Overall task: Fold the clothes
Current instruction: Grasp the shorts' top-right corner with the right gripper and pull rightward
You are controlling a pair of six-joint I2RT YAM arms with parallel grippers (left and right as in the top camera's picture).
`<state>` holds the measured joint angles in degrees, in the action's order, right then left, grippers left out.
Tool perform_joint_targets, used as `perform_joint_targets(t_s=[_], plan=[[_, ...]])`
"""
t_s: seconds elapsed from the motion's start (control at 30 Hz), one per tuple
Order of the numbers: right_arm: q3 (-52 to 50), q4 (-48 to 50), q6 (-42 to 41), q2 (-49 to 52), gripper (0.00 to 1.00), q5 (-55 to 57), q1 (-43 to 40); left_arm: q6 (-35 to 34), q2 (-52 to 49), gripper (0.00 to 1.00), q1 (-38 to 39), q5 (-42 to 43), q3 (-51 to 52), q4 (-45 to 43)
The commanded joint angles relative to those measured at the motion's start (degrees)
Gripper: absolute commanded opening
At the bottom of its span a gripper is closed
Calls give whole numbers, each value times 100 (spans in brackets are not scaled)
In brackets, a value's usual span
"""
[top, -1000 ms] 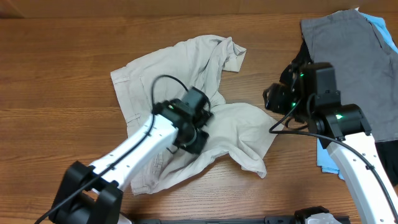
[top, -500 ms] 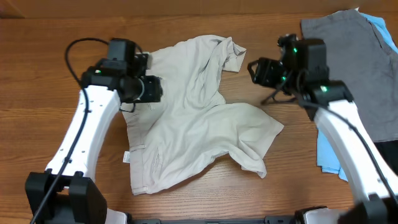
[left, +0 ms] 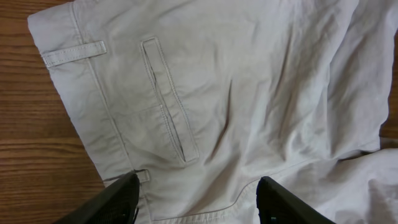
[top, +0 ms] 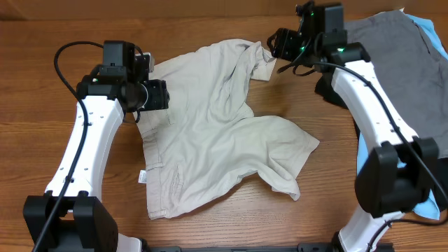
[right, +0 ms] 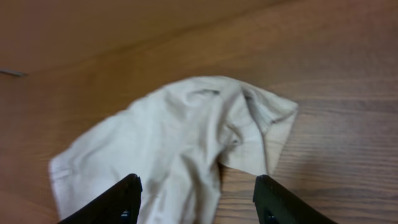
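The wooden table [top: 42, 56] carries the khaki shorts [top: 210, 133], which lie rumpled and partly spread at its middle. One leg reaches toward the far edge and another fold lies out toward the near right. Grey shorts [top: 406, 63] lie flat at the far right corner, on top of a light-blue garment [top: 429, 31].

The left gripper [top: 150, 94] hangs over the left waistband side of the khaki shorts. Its jaws are spread wide and hold nothing, and I cannot tell whether the tips touch the cloth. The right gripper [top: 280, 43] is just beside the far end of the upper leg, also wide apart and empty.

The left wrist view adds detail the overhead lacks. Between the fingers [left: 121, 199] is a stitched welt pocket [left: 168, 102], and off to the upper left is a belt loop [left: 73, 53] at the corner of the shorts. The right wrist view shows only the bunched leg end [right: 205, 124] on bare wood, ahead of its open fingers [right: 280, 199].
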<state>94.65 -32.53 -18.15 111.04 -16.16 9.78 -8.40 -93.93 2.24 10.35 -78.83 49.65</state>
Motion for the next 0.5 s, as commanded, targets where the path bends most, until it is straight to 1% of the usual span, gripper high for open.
perform_joint_targets(t_s=[0.0, 0.13, 0.27, 0.47], plan=[[140, 37, 20, 282, 62, 214, -22, 181, -122, 64, -9, -212, -116, -20], [138, 111, 15, 649, 63, 214, -15, 179, -245, 64, -7, -227, -114, -20], [138, 389, -52, 973, 63, 44, 0, 177, -396, 64, -7, -245, -114, -17], [138, 1316, -446, 1228, 63, -63, 262, 179, -608, 63, -7, -245, -114, -15]])
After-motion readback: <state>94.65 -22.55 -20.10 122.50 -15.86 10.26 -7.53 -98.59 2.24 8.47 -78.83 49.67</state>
